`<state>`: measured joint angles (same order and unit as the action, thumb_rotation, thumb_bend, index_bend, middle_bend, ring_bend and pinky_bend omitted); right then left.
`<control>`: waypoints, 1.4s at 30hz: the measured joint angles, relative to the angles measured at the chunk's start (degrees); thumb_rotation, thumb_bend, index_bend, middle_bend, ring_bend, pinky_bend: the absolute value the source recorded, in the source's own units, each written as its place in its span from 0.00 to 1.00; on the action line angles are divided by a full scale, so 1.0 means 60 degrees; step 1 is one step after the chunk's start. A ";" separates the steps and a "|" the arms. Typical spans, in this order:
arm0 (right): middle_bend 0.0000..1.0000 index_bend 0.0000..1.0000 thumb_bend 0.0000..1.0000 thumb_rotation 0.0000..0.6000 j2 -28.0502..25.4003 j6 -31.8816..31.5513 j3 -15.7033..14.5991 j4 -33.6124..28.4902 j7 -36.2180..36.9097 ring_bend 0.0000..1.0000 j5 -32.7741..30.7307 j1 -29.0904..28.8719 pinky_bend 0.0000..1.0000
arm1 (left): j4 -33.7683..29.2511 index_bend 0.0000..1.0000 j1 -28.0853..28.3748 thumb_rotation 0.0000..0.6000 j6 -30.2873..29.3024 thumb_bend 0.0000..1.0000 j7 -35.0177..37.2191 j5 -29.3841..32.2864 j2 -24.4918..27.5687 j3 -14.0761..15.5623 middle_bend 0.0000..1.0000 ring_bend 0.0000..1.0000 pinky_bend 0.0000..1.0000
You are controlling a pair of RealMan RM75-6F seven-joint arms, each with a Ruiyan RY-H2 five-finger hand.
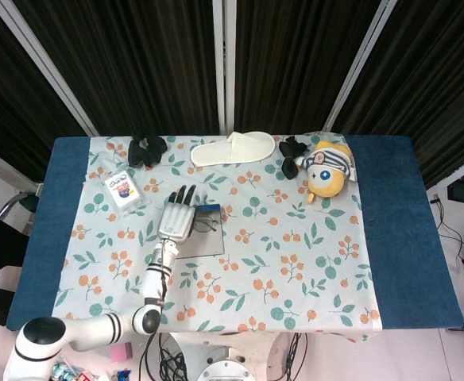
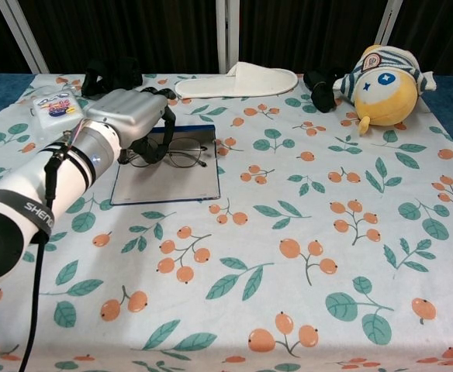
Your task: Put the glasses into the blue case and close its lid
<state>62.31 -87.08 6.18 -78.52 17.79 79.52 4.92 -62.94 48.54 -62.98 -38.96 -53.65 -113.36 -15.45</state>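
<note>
Your left hand (image 2: 133, 118) is sitting over the left end of the glasses (image 2: 172, 152), fingers curled down around that end. The chest view is showing dark fingertips (image 2: 155, 149) at the left lens, but I can't tell whether you're actually pinching the frame or just resting on it. In the head view the fingers are looking spread and pointing away from you, which is hinting at a loose hold at best.

The glasses are lying lenses-up on the case (image 2: 168, 174), toward its back edge, right next to the blue strip there. The case is lying open and flat on the cloth (image 2: 304, 232), so it's reading as a shallow tray with the blue part along the far side; which part is the lid I can't say for sure. My read: you're placing the glasses at the back so the flap can be folding over them without catching a lens.

The right hand isn't showing in either view.

Off to the sides, well clear of your work: slipper (image 2: 238, 79), plush (image 2: 382, 81), snack pack (image 2: 54, 105), and black clumps (image 2: 110, 74) along the far edge. None of them is getting in the way of the lid.

Judgement: placing is nearly done, closing isn't started.
</note>
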 measured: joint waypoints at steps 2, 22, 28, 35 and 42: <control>0.00 0.00 0.22 1.00 0.0005 0.0061 -0.0007 0.0004 0.0001 0.00 -0.0005 -0.0023 0.00 | 0.0195 0.49 -0.0001 1.00 -0.0041 0.47 0.0100 -0.0133 -0.0074 0.0007 0.00 0.04 0.18; 0.00 0.00 0.32 1.00 -0.0131 0.0254 -0.0088 -0.0430 -0.0559 0.00 -0.0020 -0.0098 0.00 | -0.0115 0.00 -0.0442 1.00 -0.0512 0.46 0.0263 -0.0909 0.0093 0.0261 0.00 0.04 0.17; 0.00 0.00 0.32 1.00 -0.0126 0.0299 -0.0107 -0.0482 -0.0645 0.00 -0.0030 -0.0118 0.00 | -0.0932 0.00 -0.0690 1.00 -0.0873 0.42 0.0447 -0.1469 0.0443 0.0479 0.00 0.04 0.17; 0.00 0.00 0.32 1.00 -0.0093 0.0210 -0.0086 -0.0463 -0.0620 0.00 -0.0059 -0.0081 0.00 | -0.1146 0.00 -0.0601 1.00 -0.0389 0.23 0.0488 -0.1494 0.0628 0.0425 0.00 0.04 0.17; 0.00 0.00 0.32 1.00 -0.0105 0.0257 -0.0013 -0.0374 -0.0457 0.00 -0.0240 -0.0048 0.00 | -0.0699 0.00 -0.0326 1.00 0.0482 0.15 0.0379 -0.0773 0.0358 0.0194 0.00 0.04 0.17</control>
<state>61.68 -85.55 6.10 -80.76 15.05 78.08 4.63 -67.14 46.58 -60.09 -36.69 -58.29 -111.21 -14.28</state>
